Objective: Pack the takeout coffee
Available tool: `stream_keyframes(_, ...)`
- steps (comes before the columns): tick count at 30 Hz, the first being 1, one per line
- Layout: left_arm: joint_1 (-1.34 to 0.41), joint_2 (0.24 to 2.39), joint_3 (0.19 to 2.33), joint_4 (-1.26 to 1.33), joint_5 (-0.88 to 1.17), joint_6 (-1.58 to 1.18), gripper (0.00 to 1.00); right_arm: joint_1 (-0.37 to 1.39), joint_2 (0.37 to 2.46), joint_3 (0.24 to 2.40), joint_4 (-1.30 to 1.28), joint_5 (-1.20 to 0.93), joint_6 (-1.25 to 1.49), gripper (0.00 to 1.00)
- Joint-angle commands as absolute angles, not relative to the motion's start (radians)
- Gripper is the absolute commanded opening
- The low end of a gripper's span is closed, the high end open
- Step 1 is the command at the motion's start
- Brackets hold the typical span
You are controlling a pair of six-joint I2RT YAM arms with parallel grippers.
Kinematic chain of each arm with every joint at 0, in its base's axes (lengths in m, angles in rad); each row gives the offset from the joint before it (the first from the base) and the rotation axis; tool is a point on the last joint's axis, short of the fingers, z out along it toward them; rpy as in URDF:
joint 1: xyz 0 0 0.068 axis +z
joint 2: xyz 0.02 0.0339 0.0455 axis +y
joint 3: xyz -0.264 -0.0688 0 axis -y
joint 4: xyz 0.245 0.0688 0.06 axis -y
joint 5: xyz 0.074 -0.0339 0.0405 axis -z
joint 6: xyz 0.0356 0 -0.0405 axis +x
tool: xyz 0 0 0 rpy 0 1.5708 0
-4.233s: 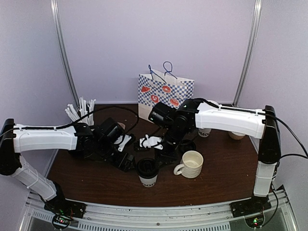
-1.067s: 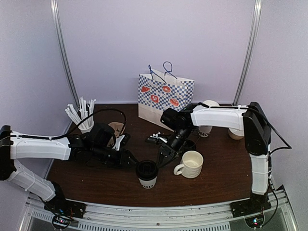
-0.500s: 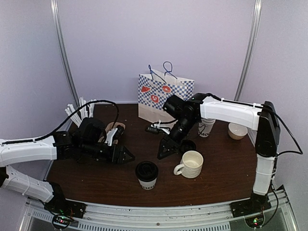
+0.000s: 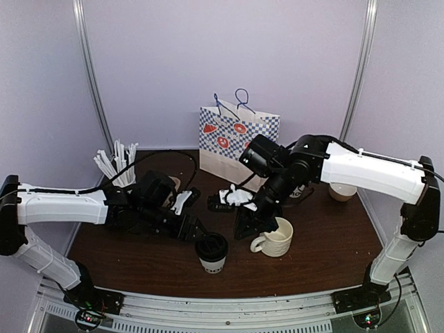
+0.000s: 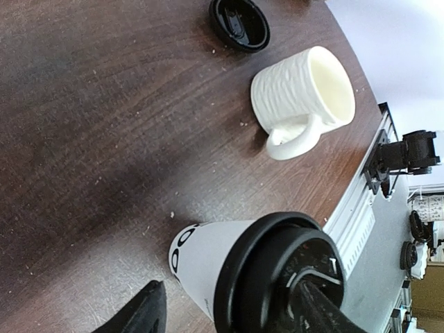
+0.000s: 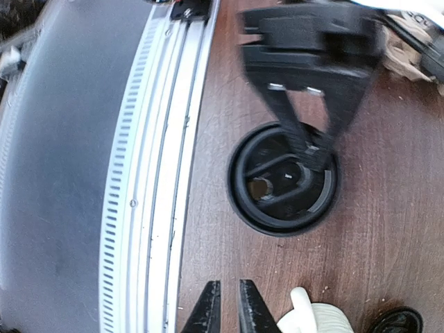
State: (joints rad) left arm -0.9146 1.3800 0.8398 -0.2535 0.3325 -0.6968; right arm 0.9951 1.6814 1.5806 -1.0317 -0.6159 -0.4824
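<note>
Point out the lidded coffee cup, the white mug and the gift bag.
lidded coffee cup (image 4: 211,245), top view, its black lid
white mug (image 4: 276,246), top view, its outer wall
checkered gift bag (image 4: 232,139), top view, its front face

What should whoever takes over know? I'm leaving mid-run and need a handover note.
Left gripper: open, straddling the lidded cup, not closed on it.
Right gripper: all but shut, empty, low beside the mug.
Things: that cup stands upright near the front edge of the table; the checked bag stands at the back; a loose black lid lies beyond the mug; no second lidded cup in view.
Done: nothing seen packed.
Left: grip the cup, bag it, find the second.
</note>
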Motion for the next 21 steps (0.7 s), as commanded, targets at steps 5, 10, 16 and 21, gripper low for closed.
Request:
stream_keyframes(5, -0.917, 1.368, 0.751, -0.139, 0.344, -0.739, 0.62, 1.178, 1.733, 1.519, -0.950, -0.262, -0.592, 0.06)
stream_keyframes(10, -0.916, 1.377, 0.733, -0.130, 0.351, -0.758, 0.58, 1.241, 1.786, 1.544, -0.923, -0.178, -0.609, 0.03)
stream_keyframes(16, -0.917, 1.381, 0.710, -0.120, 0.341, -0.779, 0.54, 1.273, 1.809, 1.557, -0.902, -0.118, -0.612, 0.02)
stream_keyframes(21, -0.917, 1.386, 0.694, -0.113, 0.345, -0.791, 0.53, 1.275, 1.809, 1.562, -0.900, -0.115, -0.604, 0.02)
